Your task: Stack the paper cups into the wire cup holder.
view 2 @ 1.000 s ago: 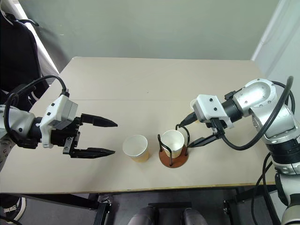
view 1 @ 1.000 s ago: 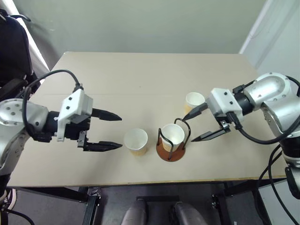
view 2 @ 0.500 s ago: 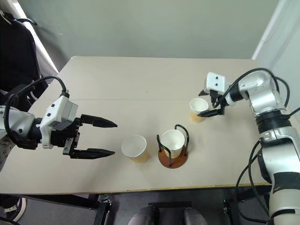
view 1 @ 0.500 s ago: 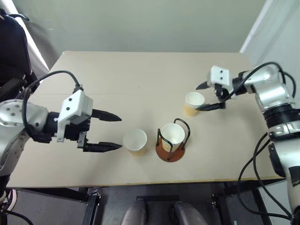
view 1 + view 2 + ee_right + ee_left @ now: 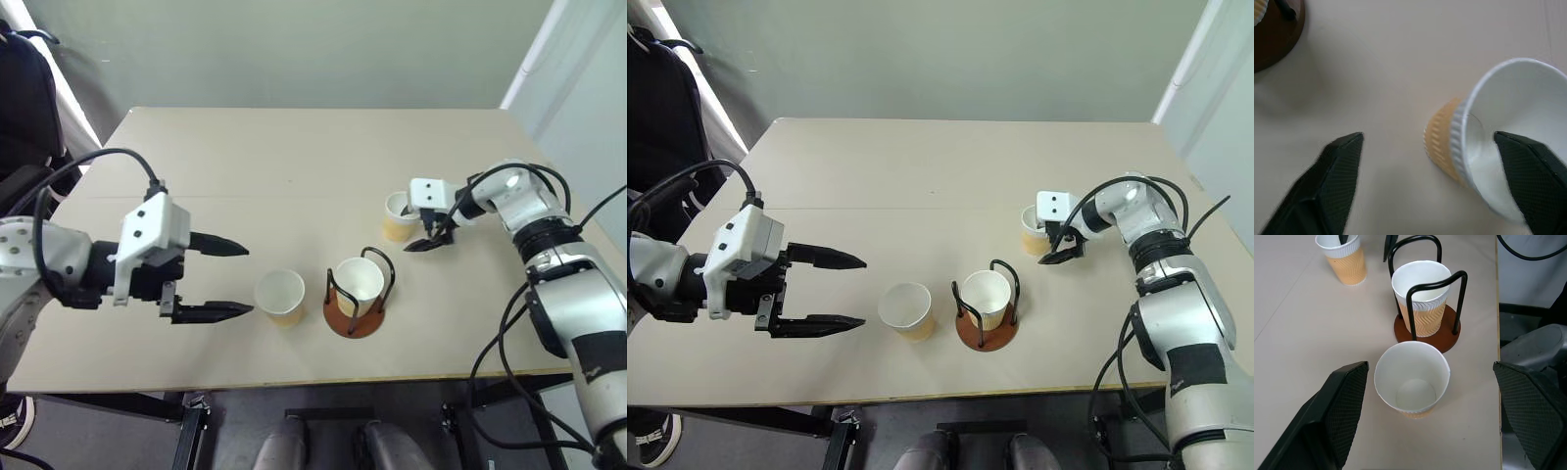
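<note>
Three paper cups are on the table point(image 5: 294, 157). One cup point(image 5: 360, 279) stands inside the wire cup holder point(image 5: 356, 318), which has a brown disc base and black hoops. A second cup point(image 5: 280, 297) stands upright just left of the holder. My left gripper point(image 5: 247, 278) hovers open left of this cup, which sits ahead of the fingers in the left wrist view point(image 5: 1412, 379). The third cup point(image 5: 397, 219) stands further back on the right. My right gripper point(image 5: 409, 227) is open astride its near wall, one finger point(image 5: 1530, 181) inside the rim and the other outside.
The holder and the loose cup stand near the table's front edge point(image 5: 313, 382). A black chair point(image 5: 24, 98) is past the table's left side. Black cables loop from both wrists.
My right gripper swung from beside the holder out to the third cup and came down with one finger inside its rim. The left gripper stayed put.
</note>
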{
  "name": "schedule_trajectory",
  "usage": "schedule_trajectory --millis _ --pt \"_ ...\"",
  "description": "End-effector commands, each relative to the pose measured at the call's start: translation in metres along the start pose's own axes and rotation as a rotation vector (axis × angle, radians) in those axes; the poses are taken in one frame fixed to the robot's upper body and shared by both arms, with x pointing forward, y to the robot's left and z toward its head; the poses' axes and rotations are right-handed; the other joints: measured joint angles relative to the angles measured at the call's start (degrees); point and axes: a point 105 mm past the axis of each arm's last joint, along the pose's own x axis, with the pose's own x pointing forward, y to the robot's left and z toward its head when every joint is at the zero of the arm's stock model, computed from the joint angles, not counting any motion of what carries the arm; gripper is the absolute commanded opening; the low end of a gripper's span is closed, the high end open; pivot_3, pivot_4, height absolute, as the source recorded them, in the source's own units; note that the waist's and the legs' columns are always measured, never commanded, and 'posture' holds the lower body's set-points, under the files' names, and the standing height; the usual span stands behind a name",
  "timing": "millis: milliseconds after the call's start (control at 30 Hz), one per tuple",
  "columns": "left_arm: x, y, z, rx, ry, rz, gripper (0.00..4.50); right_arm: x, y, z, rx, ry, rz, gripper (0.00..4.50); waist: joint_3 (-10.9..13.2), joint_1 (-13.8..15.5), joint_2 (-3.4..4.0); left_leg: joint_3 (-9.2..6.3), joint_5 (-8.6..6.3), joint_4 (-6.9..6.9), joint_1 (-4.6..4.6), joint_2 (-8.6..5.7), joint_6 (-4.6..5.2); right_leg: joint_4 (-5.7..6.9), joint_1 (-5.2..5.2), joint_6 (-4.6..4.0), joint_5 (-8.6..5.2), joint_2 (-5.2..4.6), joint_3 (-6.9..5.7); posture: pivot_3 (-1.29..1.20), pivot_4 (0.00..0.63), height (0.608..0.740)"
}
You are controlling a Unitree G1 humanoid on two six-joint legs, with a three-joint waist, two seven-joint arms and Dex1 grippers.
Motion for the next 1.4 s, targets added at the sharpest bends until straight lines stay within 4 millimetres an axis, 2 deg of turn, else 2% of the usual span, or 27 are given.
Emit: schedule_trajectory --millis 33,167,267,300,400,500,567,633,700,800,967,1233,1400 --pt "-0.006 -0.001 0.01 0.04 0.002 0.027 4.38 -0.009 -0.009 0.01 -0.056 -0.006 -0.027 2.81 0.0 0.0 0.0 0.0 0.0 0.0 0.0 0.0 -0.01 0.0 0.0 -0.01 0.0 0.0 -0.01 0.0 0.15 0.74" --pt "-0.006 -0.002 0.01 0.038 0.006 0.032 4.38 -0.011 -0.01 0.012 -0.072 -0.009 -0.025 1.27 0.0 0.0 0.0 -0.01 0.0 -0.01 0.0 0.01 -0.02 0.0 0.0 -0.03 0.02 0.0 -0.03 0.0 0.15 0.74" --pt "-0.007 -0.001 0.01 0.036 0.009 0.034 4.38 -0.019 -0.009 0.021 -0.074 -0.076 -0.002 0.18 0.0 0.0 0.0 0.0 0.0 -0.03 0.0 0.02 -0.04 0.0 -0.01 -0.04 0.02 0.0 -0.04 0.0 0.15 0.74" --pt "-0.007 -0.001 0.01 0.035 0.011 0.034 4.38 -0.024 -0.008 0.025 -0.078 -0.108 0.009 0.08 0.0 0.0 0.0 0.0 0.01 -0.03 -0.01 0.02 -0.04 0.0 -0.02 -0.05 0.02 0.0 -0.04 0.0 0.15 0.74" --pt "-0.008 -0.001 0.009 0.034 0.014 0.036 4.38 -0.036 -0.007 0.035 -0.091 -0.175 0.029 0.08 0.0 0.0 0.0 0.0 0.01 -0.07 -0.02 0.02 -0.06 0.0 -0.04 -0.08 0.01 0.0 -0.04 0.0 0.15 0.74" --pt "-0.009 0.003 0.009 0.036 0.02 0.039 4.38 -0.082 -0.015 0.074 -0.151 -0.336 -0.02 0.08 0.0 0.0 0.04 0.0 0.02 -0.08 -0.06 0.02 -0.09 -0.01 -0.08 -0.1 -0.01 0.0 -0.05 0.0 0.15 0.74" --pt "-0.008 0.003 0.009 0.036 0.018 0.034 4.38 -0.109 -0.013 0.099 -0.185 -0.433 -0.043 0.08 0.0 0.1 0.05 0.02 0.04 -0.12 -0.1 0.02 -0.13 -0.02 -0.11 -0.11 -0.02 0.0 -0.05 0.0 0.15 0.74" --pt "-0.006 0.004 0.009 0.035 0.014 0.026 4.38 -0.129 -0.003 0.121 -0.212 -0.515 -0.027 0.08 0.0 0.0 0.03 0.02 0.06 -0.16 -0.09 0.02 -0.16 -0.05 -0.11 -0.14 -0.04 0.0 -0.06 0.0 0.15 0.74" --pt "-0.005 0.005 0.008 0.033 0.013 0.02 4.38 -0.138 0.016 0.137 -0.245 -0.568 0.04 0.08 0.0 0.0 0.01 0.02 0.05 -0.18 -0.06 0.07 -0.21 -0.07 -0.08 -0.18 -0.06 0.05 -0.06 0.0 0.15 0.74" --pt "-0.002 0.007 0.005 0.031 0.02 0.011 4.38 -0.131 0.049 0.153 -0.281 -0.612 0.179 0.08 0.0 -0.1 -0.02 0.02 0.06 -0.17 0.02 0.17 -0.25 -0.1 0.03 -0.22 -0.09 0.18 -0.06 0.0 0.15 0.74" --pt "-0.001 0.011 0.001 0.037 0.045 0.012 4.38 -0.102 0.079 0.154 -0.303 -0.568 0.277 0.08 0.0 -0.4 -0.02 0.01 0.17 -0.11 0.35 0.27 -0.28 0.04 0.25 -0.28 -0.08 0.29 -0.02 0.0 0.15 0.74" --pt "0.0 0.01 -0.001 0.039 0.053 0.005 4.38 -0.087 0.095 0.141 -0.307 -0.492 0.339 0.08 0.0 -0.6 -0.03 0.0 0.15 -0.1 0.34 0.27 -0.2 0.04 0.25 -0.29 -0.08 0.31 -0.03 0.0 0.15 0.74" --pt "0.0 0.008 0.0 0.043 0.057 0.006 4.38 -0.078 0.093 0.132 -0.303 -0.442 0.327 0.08 0.0 -0.7 -0.03 0.01 0.14 -0.1 0.33 0.28 -0.19 0.02 0.25 -0.28 -0.08 0.32 -0.03 0.0 0.15 0.74"
